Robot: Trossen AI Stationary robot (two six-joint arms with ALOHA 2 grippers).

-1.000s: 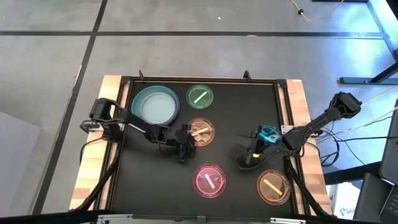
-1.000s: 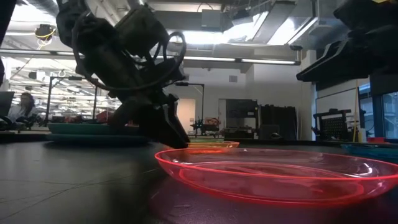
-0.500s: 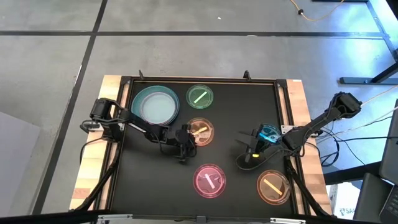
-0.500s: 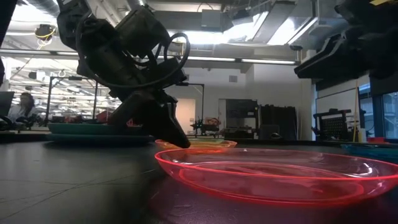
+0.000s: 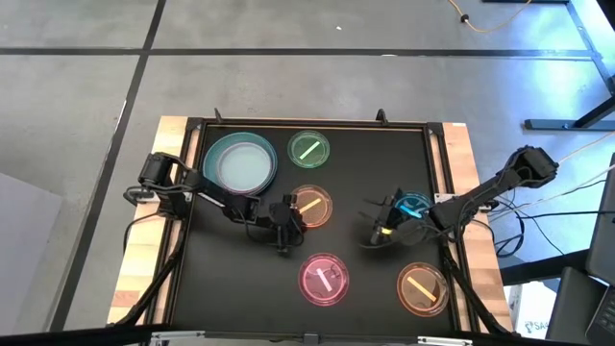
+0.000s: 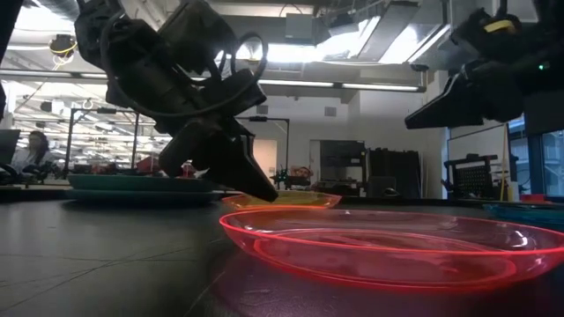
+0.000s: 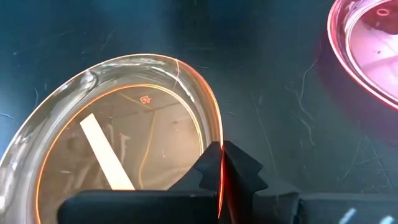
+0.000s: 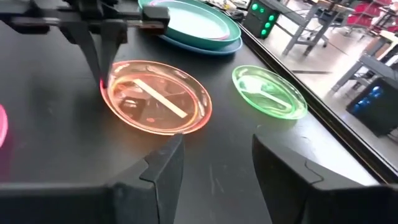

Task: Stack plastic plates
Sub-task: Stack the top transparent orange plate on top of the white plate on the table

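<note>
My left gripper [image 5: 287,215] is shut on a small translucent orange plate [image 5: 310,205] with a pale stripe, at the table's middle. My right gripper [image 8: 214,168] hovers open over bare table to that plate's right, beside a small blue plate [image 5: 416,205]. A green plate [image 5: 308,149] lies flat on the table at the far side. A pink plate [image 5: 324,279] and a second orange plate [image 5: 423,288] lie flat near the front. The large plates [image 5: 238,163] sit nested in one stack at the far left. My left gripper pinches the orange plate's rim [image 7: 217,155] between its two fingers, on the plate's left side. One finger is on the inner side of the rim and one on the outer. The fingers [image 8: 101,56] slant down from above. The plate's opposite side [image 8: 202,106] stays low at the table.
The table's raised frame [image 5: 437,154] runs around the black top. Bare table lies between the pink plate and the held plate, and in front of the large stack. The room behind shows benches and a seated person [image 6: 35,150].
My left gripper has shut on the orange plate's rim and tipped a little, and the held edge has come up slightly. My right gripper has moved a short way toward the table's left, staying open.
</note>
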